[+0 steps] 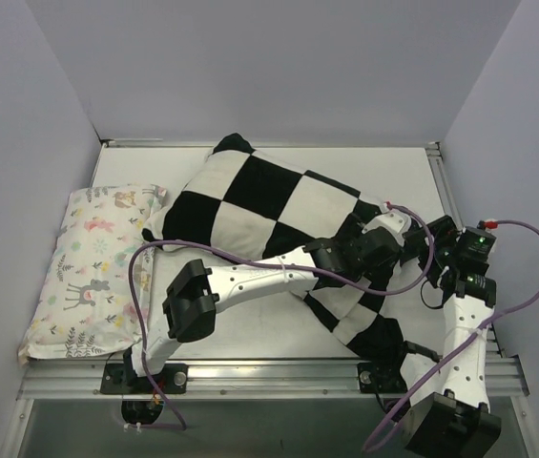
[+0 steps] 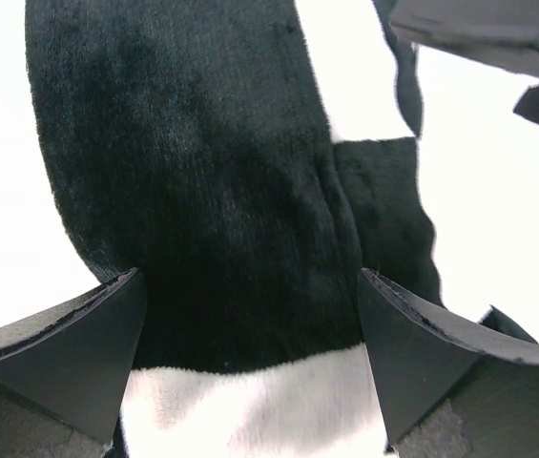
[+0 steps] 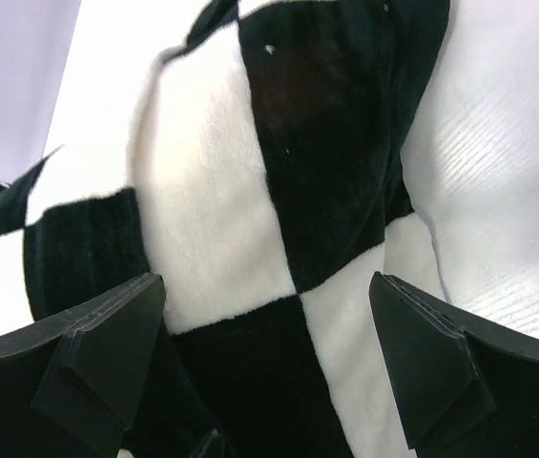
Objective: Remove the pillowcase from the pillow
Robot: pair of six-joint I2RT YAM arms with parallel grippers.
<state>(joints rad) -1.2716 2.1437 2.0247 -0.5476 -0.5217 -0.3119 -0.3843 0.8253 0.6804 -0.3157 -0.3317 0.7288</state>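
The large black-and-white checkerboard fabric pillowcase [image 1: 279,215] lies slantwise across the middle of the flat white table [image 1: 250,334], its near end trailing toward the right arm's base, with the smaller pastel floral-print pillow [image 1: 93,272] just beside it on the left, along the left wall.

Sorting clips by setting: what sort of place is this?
Probably a robotics lab test cell, not a home: plain pale partition walls box in a white tabletop, and an aluminium rail along its near edge carries bolted white robot arms.

black and white checkerboard pillowcase [image 1: 269,202]
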